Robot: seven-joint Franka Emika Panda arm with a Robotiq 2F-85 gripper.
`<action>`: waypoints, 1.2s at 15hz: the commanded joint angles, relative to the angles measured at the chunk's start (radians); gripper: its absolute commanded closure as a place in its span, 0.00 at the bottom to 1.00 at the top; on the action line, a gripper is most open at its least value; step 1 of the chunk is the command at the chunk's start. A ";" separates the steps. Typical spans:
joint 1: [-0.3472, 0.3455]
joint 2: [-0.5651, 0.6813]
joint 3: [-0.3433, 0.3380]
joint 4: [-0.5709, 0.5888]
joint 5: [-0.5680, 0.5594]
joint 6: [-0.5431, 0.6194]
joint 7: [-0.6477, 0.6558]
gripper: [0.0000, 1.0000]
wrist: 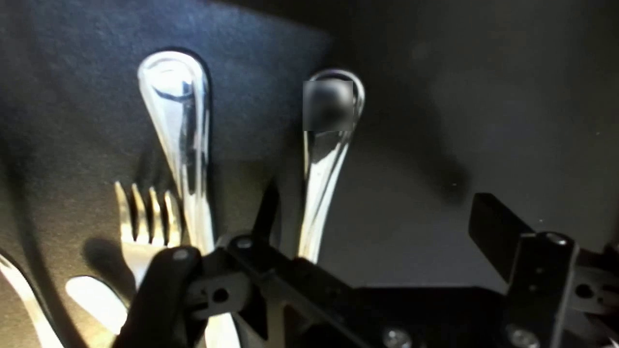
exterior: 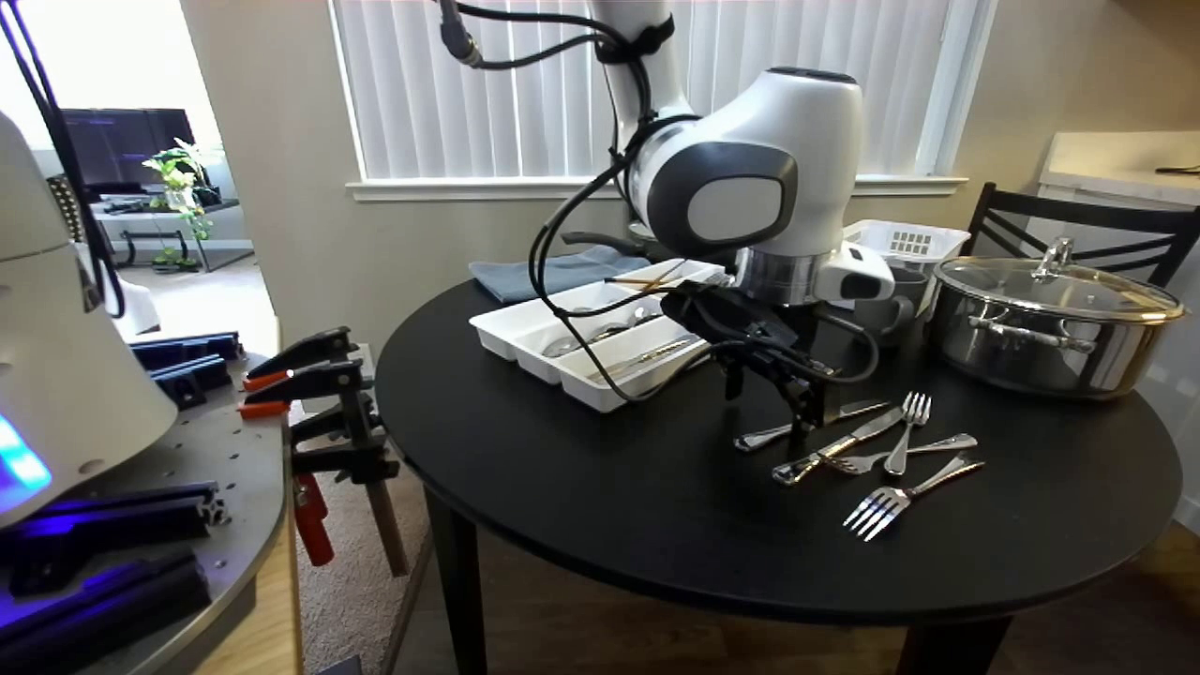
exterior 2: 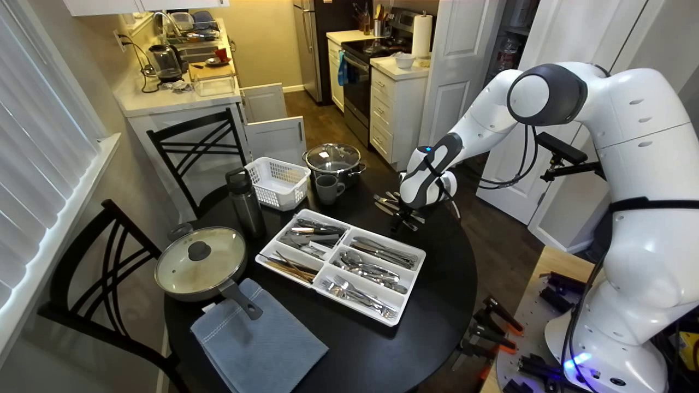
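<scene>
Above the black table (exterior: pixel 656 525) my gripper (wrist: pixel 377 212) stands open, holding nothing. Between its fingers, close to the left one in the wrist view, lies a silver handle (wrist: pixel 321 183); its lower end is hidden behind that finger. A second silver handle (wrist: pixel 179 121) lies outside that finger, beside the tines of a fork (wrist: pixel 150 217). In an exterior view the gripper (exterior: pixel 769 403) hangs low over a loose group of cutlery: a knife handle (exterior: pixel 764 437), a crossing knife (exterior: pixel 797 469) and several forks, among them a separate fork (exterior: pixel 881 511) nearest the table's front edge.
A white divided tray (exterior: pixel 600 394) holds sorted cutlery and chopsticks. Around the table stand a lidded steel pot (exterior: pixel 1041 347), grey mug (exterior 2: pixel 327 190), white basket (exterior 2: pixel 278 192), bottle (exterior 2: pixel 248 210) and lidded pan (exterior 2: pixel 180 267). The pan's handle reaches over a blue cloth (exterior 2: pixel 267 338).
</scene>
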 commanded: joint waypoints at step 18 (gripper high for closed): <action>0.231 0.005 -0.238 0.089 0.055 -0.183 0.354 0.70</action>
